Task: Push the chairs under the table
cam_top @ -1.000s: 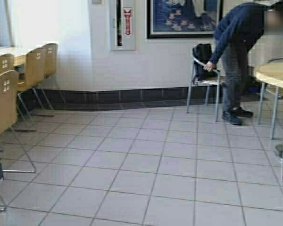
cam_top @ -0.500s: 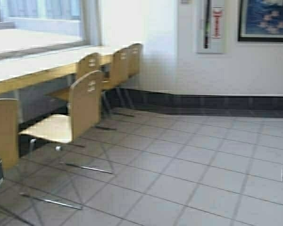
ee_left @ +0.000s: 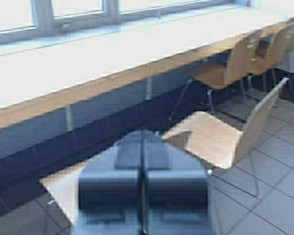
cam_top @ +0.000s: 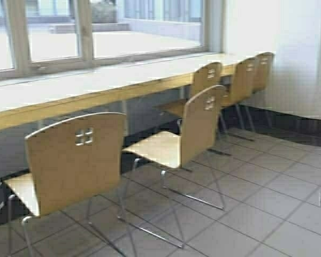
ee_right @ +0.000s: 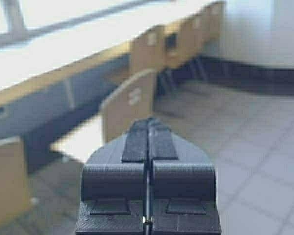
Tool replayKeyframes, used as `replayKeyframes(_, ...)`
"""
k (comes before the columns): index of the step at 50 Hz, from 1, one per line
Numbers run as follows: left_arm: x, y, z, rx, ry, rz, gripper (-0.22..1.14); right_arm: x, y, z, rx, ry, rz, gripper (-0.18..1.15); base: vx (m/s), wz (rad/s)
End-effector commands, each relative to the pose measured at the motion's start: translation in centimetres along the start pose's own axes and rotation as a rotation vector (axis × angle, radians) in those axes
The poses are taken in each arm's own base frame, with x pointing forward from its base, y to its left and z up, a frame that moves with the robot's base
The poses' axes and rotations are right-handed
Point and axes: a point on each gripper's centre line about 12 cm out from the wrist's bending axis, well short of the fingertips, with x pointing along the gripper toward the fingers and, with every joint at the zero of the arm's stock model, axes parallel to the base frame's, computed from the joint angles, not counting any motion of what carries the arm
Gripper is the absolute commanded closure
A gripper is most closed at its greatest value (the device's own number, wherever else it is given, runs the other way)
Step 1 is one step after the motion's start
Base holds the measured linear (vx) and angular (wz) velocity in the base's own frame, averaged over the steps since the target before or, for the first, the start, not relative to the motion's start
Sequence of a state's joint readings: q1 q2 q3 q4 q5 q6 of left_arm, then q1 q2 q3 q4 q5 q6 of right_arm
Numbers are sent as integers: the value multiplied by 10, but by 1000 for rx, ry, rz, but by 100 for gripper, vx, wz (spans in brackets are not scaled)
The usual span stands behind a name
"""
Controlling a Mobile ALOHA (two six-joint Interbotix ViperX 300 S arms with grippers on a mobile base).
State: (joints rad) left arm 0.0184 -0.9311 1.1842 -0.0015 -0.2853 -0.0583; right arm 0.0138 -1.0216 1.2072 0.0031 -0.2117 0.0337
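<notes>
Chairs stand in a row along the long table (cam_top: 96,88), and the two nearest you are pulled out onto the tiled floor (cam_top: 278,187). The nearest chair (cam_top: 75,160) sits low on your left, its back toward you. The next chair (cam_top: 190,131) is just beyond it, turned a bit sideways. Three more chairs (cam_top: 246,75) farther along look tucked in.

Your left hand (ee_left: 143,152) and right hand (ee_right: 148,137) are both clenched, holding nothing.

Watch out: the chairs are light bent wood on thin shiny metal legs. Push high on the curved back and one could tip. Push off-centre and it could spin, or bump the chair beside it. The legs may also catch in the lines between tiles. The table top is smooth and glossy, with a yellow wood edge.
</notes>
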Motion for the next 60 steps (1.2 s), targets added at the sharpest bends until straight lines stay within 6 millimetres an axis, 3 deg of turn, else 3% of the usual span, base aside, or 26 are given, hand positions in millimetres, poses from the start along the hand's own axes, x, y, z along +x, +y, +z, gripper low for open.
replayKeyframes(1,3,-1,10,6,-29,-4,88,6,1,7,3,-5,1,93,24,51)
replayKeyframes(16,-4,-1,9,-9,-46,-4,88,4,2,-4,5,22,12,93,23,57)
replayKeyframes(42,-3,0,1,-34,-17,-1,88,21,4,-16,5,108,17,93,17,51)
replayKeyframes(60,2,0,-5,-78,14,2,88,16,35,-29,-8,216,166,93,15,61)
